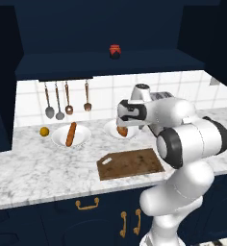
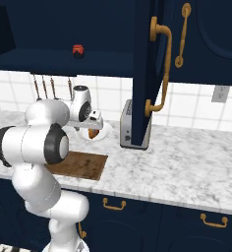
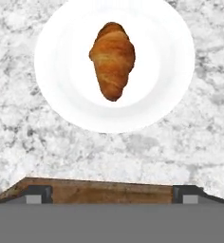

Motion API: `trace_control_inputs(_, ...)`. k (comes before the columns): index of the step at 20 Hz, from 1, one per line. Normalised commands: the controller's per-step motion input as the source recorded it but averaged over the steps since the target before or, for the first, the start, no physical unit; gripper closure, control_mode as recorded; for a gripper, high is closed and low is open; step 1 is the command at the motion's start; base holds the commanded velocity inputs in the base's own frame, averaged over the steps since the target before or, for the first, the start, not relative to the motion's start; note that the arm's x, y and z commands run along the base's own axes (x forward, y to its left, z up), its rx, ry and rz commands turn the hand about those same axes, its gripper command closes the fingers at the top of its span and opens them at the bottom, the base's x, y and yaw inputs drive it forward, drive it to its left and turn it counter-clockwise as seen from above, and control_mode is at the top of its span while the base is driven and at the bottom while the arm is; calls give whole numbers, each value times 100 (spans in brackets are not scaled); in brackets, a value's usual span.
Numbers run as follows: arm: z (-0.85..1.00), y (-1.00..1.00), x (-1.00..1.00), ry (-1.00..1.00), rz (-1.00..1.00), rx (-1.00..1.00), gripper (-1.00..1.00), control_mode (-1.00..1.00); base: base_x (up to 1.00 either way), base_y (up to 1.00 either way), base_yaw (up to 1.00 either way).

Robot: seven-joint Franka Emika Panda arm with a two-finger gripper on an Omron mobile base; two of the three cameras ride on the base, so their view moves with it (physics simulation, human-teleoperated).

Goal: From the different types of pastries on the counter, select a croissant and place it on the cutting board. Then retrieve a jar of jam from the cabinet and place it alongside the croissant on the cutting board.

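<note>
Dark brown wooden cutting board [image 1: 131, 164] lies nearest on the white-grey marble counter [image 1: 33, 173]. Just beyond it, the two-finger gripper [image 1: 121, 126] hovers with jaws spread wide and empty above the golden-brown croissant [image 3: 112, 59] on its round white plate [image 3: 66, 90]. Farther up, the small dark red jam jar [image 1: 115, 51] sits in the navy cabinet recess [image 1: 62, 33].

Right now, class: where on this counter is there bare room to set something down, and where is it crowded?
Free: the counter right of the toaster, and the cutting board, which lies bare. Crowded: the back strip, where the orange, baguette plate and croissant plate sit, with the gripper above.
</note>
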Motion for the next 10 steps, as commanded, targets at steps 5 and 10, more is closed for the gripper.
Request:
trace_control_inputs(5, -50, 10, 75, 0, 0, 0, -100, -100, 0, 0, 0)
trace_control_inputs(10, -40, 0, 62, 0, 0, 0, -100, -100, 0, 0, 0)
